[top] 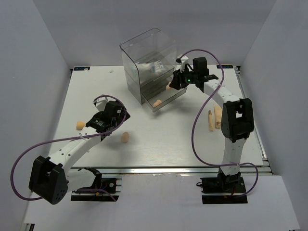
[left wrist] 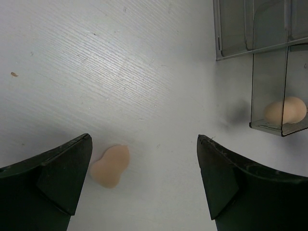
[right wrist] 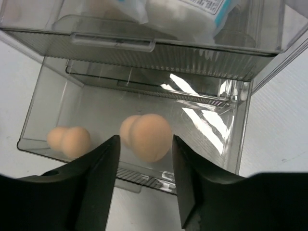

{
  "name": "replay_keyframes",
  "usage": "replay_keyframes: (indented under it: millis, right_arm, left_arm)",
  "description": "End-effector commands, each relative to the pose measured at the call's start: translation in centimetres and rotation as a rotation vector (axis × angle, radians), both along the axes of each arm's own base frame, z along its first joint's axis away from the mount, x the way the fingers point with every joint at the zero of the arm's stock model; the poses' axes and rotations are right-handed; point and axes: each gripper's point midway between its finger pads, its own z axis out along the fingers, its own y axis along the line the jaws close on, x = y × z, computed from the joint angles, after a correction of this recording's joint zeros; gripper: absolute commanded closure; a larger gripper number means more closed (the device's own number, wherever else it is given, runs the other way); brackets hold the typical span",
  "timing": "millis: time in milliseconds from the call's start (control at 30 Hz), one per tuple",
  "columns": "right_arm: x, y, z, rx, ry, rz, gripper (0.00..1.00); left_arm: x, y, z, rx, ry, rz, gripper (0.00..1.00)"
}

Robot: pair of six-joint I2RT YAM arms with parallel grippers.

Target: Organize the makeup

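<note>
My right gripper (top: 174,84) reaches over the pulled-out bottom drawer (right wrist: 231,144) of the clear box (top: 147,53). Its jaws (right wrist: 145,139) are about half open over a peach sponge (right wrist: 147,132), which also shows in the top view (top: 168,87). A second sponge (right wrist: 70,141) lies at the drawer's front (top: 157,102). Blue-print sachets (right wrist: 202,9) sit in the drawer above. My left gripper (top: 121,117) is open and empty low over the table (left wrist: 144,139). A sponge (left wrist: 109,166) lies beside its left finger. Two sponges (top: 125,137) (top: 78,125) lie on the table.
A beige stick (top: 210,120) and a beige tube (top: 218,115) lie at the right, beside my right arm's upright link (top: 236,120). White walls enclose the table (top: 163,149) on three sides. The right arm's purple cable (top: 195,130) loops over the middle right.
</note>
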Motion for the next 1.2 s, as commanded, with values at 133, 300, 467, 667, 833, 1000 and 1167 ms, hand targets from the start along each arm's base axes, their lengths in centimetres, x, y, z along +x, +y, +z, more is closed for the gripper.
replay_keyframes:
  millis: [133,300,467,667,833,1000,1167]
  right_arm:
    - [1.0,0.4,6.8,0.032,-0.149,0.000,0.42]
    - [-2.1,0.2,9.3,0.050,-0.218,0.071,0.42]
    - [-8.7,0.0,8.8,0.059,-0.265,0.263,0.67]
    - [-12.9,-1.8,6.8,0.058,-0.250,0.193,0.79]
    - [-14.8,-2.9,5.5,0.030,-0.241,0.169,0.66]
    - [-15.2,-3.3,5.1,0.043,-0.211,0.138,0.64]
    - [-14.0,-3.6,6.3,0.058,-0.243,0.110,0.63]
  left_arm:
    - [0.2,0.2,1.0,0.000,-0.025,-0.013,0.02]
    - [0.3,0.1,0.6,0.001,-0.001,-0.029,0.04]
    - [0.7,-0.4,-0.1,0.014,0.043,-0.069,0.40]
    - [0.3,0.0,-1.4,-0.051,0.098,-0.018,0.50]
    - [0.0,-1.3,-2.2,-0.051,0.157,-0.121,0.15]
    - [-1.1,-1.7,-5.2,0.040,0.320,-0.259,0.20]
    - [-2.7,-2.0,-6.9,0.053,0.410,-0.349,0.25]
